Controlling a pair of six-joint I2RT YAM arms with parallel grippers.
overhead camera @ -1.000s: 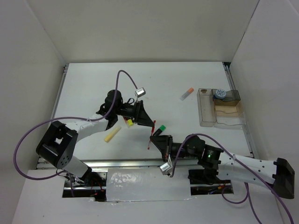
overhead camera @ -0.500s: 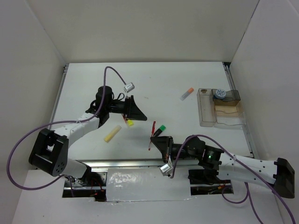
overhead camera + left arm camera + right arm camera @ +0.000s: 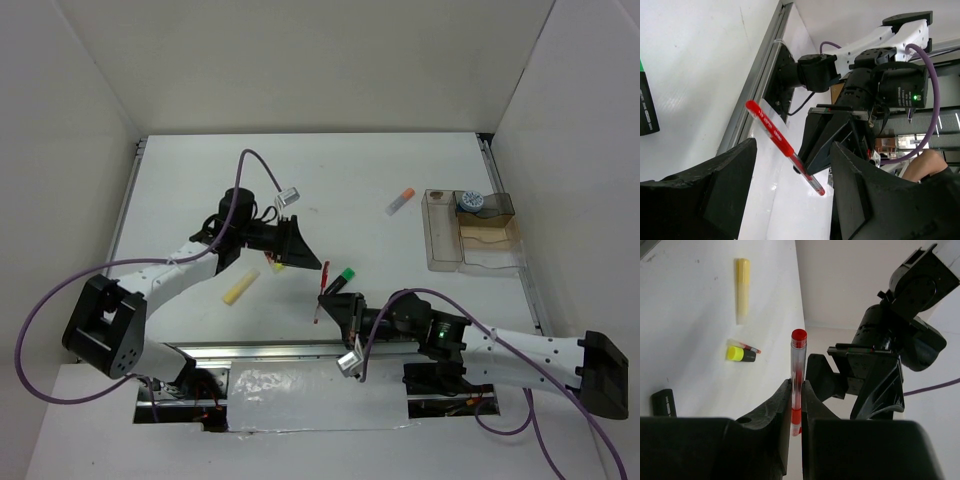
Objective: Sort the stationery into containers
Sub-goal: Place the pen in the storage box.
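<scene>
Now the right gripper (image 3: 796, 386) clamps a thin red plastic pen (image 3: 798, 357); the left gripper (image 3: 794, 150) gapes wide at its eleven o'clock.

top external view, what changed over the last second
The left gripper pulled back, then swung right toward the thin red pen, which now stands just beyond its open fingers, untouched. The right gripper stayed shut on that pen. The pale yellow stick, green-capped black highlighter and smoky clear plastic organiser did not move.
</scene>
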